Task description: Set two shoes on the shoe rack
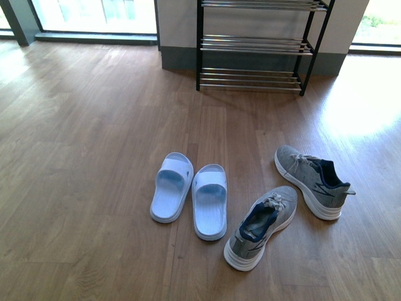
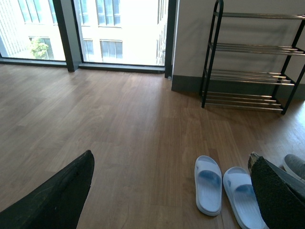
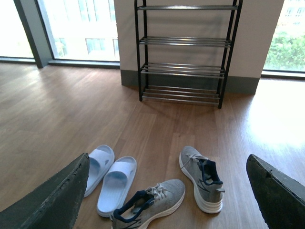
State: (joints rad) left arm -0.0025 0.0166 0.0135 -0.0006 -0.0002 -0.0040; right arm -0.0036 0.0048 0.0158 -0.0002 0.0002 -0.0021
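Grey sneakers point(image 1: 262, 227) and pale sandals point(image 1: 209, 200) lie before the shoe rack point(image 1: 250, 45); left fingers point(image 2: 52, 195) and right fingers point(image 3: 50, 200) spread wide, empty.

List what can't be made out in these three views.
- Front view: the tall black-framed shoe rack with chrome bars is cut off by the top edge; no arms are visible.
- Left wrist view: the grey knit sneakers are mostly hidden behind a black padded finger.
- Right wrist view: the nearer sneaker has its heel cut off by the bottom edge.
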